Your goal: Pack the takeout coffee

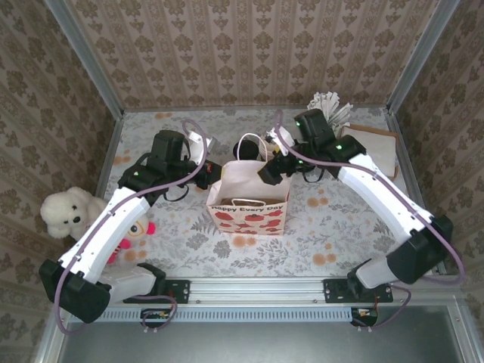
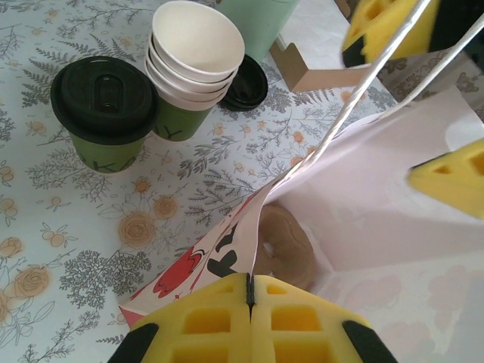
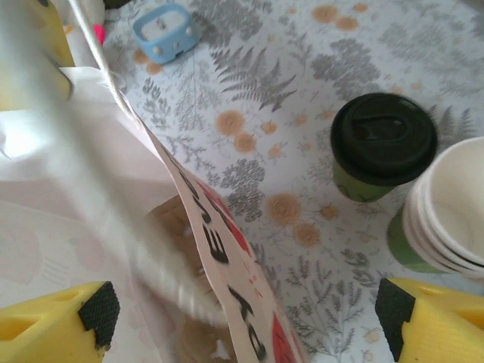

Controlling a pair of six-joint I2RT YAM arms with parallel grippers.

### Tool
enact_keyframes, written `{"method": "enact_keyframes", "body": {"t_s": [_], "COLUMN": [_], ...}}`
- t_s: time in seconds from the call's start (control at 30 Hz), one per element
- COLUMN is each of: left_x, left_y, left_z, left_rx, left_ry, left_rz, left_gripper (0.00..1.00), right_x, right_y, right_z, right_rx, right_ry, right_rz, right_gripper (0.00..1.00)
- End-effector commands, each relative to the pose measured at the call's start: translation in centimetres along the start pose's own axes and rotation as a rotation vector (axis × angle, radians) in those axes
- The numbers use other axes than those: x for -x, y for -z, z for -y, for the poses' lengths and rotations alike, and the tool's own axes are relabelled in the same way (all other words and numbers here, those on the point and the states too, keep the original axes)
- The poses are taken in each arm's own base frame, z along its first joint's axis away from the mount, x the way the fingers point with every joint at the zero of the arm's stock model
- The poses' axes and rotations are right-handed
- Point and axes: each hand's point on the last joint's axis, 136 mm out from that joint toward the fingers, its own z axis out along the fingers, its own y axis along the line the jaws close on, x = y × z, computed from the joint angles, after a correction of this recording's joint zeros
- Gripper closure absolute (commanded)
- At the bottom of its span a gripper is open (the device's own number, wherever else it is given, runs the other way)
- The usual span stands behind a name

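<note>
The takeout coffee [image 2: 103,113] stands on the worktop [image 2: 45,227]. It is just beside the stack of cups [image 2: 189,60] and apart from the paper bag [image 2: 378,227]. The left gripper [image 2: 249,291] pinches the bag's edge. The right gripper [image 3: 246,311] is wide open over the bag.

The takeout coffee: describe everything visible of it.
The takeout coffee is a small dark green paper cup, closed by a round black plastic lid with a moulded oval recess on top. It stands upright on the floral tablecloth, close beside the stack of unlidded cups; whether they touch cannot be told. It sits outside the paper bag, and nothing grips it.
</note>
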Motion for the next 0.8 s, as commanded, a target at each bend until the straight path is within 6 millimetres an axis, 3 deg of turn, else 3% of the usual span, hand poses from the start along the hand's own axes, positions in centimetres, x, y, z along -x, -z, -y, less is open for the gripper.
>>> {"method": "enact_keyframes", "body": {"t_s": [0.0,0.13,0.4,0.5,0.67,0.77], "left_x": [1.6,1.7,2.1,2.6,3.2,3.7], "left_y": [0.7,0.5,0.7,1.1,2.3,3.0], "left_z": [1.2,1.7,1.9,2.0,2.9,1.6], "left_rx": [-0.041,-0.074,-0.103,-0.117,-0.174,-0.136], "left_ry": [-0.054,-0.038,-0.012,0.001,0.013,0.042], "left_rz": [0.047,0.019,0.021,0.029,0.036,0.054], "left_gripper": [0.96,0.95,0.92,0.92,0.90,0.88], "right_x": [-1.3,-1.1,-0.7,-0.3,0.2,0.9], "right_y": [-1.0,-2.1,-1.6,-1.6,-1.2,-0.7], "right_z": [-2.2,-2.9,-4.4,-4.7,-5.3,-4.8], "right_rx": [0.074,0.080,0.125,0.109,0.085,0.049], "right_ry": [0.074,0.117,0.144,0.129,0.042,-0.051], "right_rz": [-0.120,-0.141,-0.122,-0.126,-0.119,-0.097], "right_gripper": [0.20,0.41,0.62,0.83,0.91,0.97]}}
